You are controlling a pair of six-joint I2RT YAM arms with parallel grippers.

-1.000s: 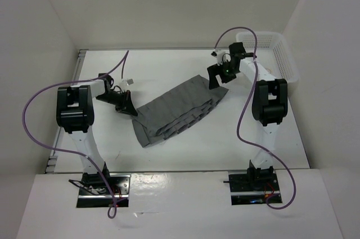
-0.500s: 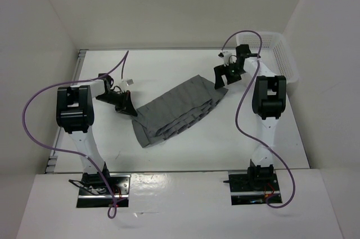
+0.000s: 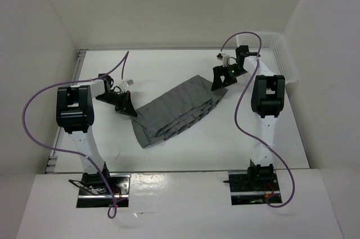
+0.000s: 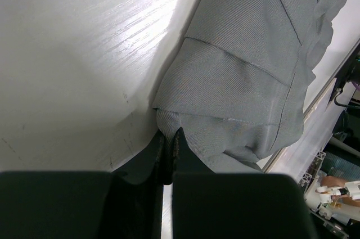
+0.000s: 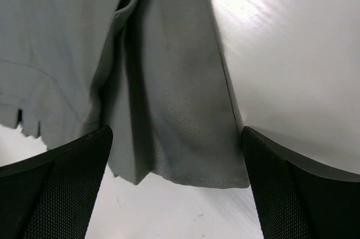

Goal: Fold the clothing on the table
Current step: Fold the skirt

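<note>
White walls close in a matte white worktop [image 3: 169, 157], with the two arm bases bolted along its near edge. Beyond them, in the middle of the surface, lies the clothing [image 3: 177, 109] — a mid-grey pleated skirt stretched in a slanting band from near left to far right. It looks doubled over at least once, with stacked edges and pleat lines showing along its near side.

At the near-left end, the left gripper [image 3: 128, 109] is clenched on the cloth. Its wrist view shows the fingertips pressed together with a small nip of grey fabric between them, low over the worktop. Farther off, the right gripper [image 3: 220, 79] hangs over the far-right end with its fingers spread wide and grasping nothing. From its wrist view, the narrow end of the skirt lies flat between the two pads.

The step in hand seems to be taking that far end. To do it well, the right gripper should drop straight down astride the corner and gather every layer rather than only the top one. It should close near the edge, while the left pinch anchors the other end so the cloth doesn't slide.

A white mesh basket [image 3: 281, 53] stands at the far right — well clear of the fabric.
</note>
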